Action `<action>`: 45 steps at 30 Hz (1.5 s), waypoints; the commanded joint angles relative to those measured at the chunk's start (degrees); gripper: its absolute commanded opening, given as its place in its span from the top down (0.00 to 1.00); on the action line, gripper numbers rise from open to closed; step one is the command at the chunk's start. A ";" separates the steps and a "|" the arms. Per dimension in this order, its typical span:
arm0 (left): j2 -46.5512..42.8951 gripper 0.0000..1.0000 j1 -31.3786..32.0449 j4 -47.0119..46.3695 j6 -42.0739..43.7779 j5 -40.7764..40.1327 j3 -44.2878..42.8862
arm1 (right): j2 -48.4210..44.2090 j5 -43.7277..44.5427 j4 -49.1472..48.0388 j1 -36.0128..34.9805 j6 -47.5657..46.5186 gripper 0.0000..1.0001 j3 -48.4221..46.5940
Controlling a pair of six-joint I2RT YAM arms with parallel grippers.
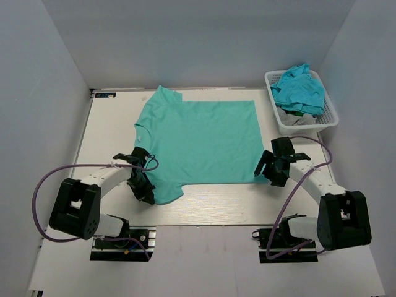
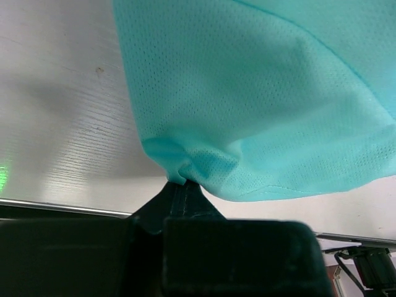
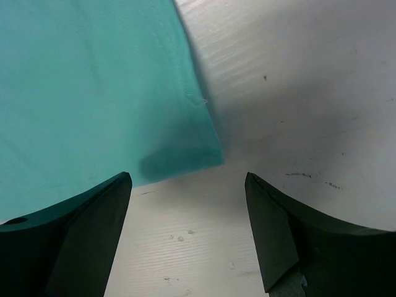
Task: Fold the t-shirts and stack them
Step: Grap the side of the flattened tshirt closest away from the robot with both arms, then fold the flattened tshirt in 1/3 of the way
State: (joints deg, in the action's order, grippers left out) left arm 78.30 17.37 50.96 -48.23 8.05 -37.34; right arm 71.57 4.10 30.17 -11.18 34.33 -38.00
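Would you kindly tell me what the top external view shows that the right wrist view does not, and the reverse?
Only the top external view: the white basket of crumpled shirts at the far right, and the left gripper at the near sleeve of the spread t-shirt. Only the right wrist view: the hem corner lying untouched just ahead of the open right gripper, plus small dark specks on the table. Both: the spread t-shirt, the right gripper and the table.
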 commanded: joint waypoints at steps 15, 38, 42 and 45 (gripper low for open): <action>-3.95 1.00 -0.40 2.83 -0.20 2.48 -7.91 | 4.28 -0.93 -5.65 0.98 2.94 0.82 2.84; 17.14 1.00 -5.32 7.31 5.60 2.23 -45.44 | 20.18 -5.33 5.42 1.07 -1.63 1.00 -31.33; 21.18 1.00 -7.34 3.37 6.30 3.46 -50.18 | 25.19 -2.53 7.44 1.34 -2.68 1.00 -38.17; 24.60 1.00 -7.87 0.73 7.79 3.46 -53.96 | 28.62 -0.85 9.02 1.78 -4.00 1.00 -42.75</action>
State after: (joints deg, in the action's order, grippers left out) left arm 101.91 10.13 55.35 -42.61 11.53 -86.63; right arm 98.17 0.19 35.88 -10.22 32.25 -75.66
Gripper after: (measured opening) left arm 0.009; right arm 0.031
